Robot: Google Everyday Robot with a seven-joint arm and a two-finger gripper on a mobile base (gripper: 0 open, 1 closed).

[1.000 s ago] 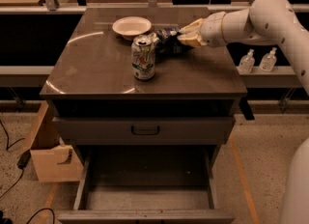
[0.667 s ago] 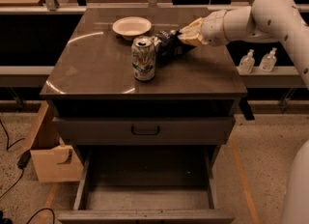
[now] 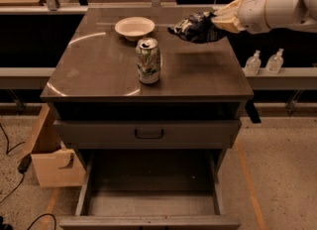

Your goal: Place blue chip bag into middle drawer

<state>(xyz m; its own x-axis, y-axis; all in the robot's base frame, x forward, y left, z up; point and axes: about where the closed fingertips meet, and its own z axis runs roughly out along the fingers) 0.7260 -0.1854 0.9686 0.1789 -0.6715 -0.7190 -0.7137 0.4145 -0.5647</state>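
Clearly crumpled, the blue chip bag (image 3: 194,27) is held over the back right part of the table (image 3: 99,75). It is a dark navy foil lump with white patches, its right end pinched in the jaws of the gripper (image 3: 216,23). Below, the middle drawer (image 3: 148,203) stands pulled out, well apart from the bag. A can (image 3: 148,60) stands mid-table.

You see the blue chip bag (image 3: 193,27) as crinkled, glossy foil, clamped in the matt cream gripper (image 3: 216,22) above the right rear of the cabinet top (image 3: 99,68). That cabinet top is smooth, dark and faintly reflective; the can (image 3: 148,61) is shiny printed metal and the bowl (image 3: 134,27) is matt white. The middle drawer (image 3: 148,205) looks like dull grey metal.
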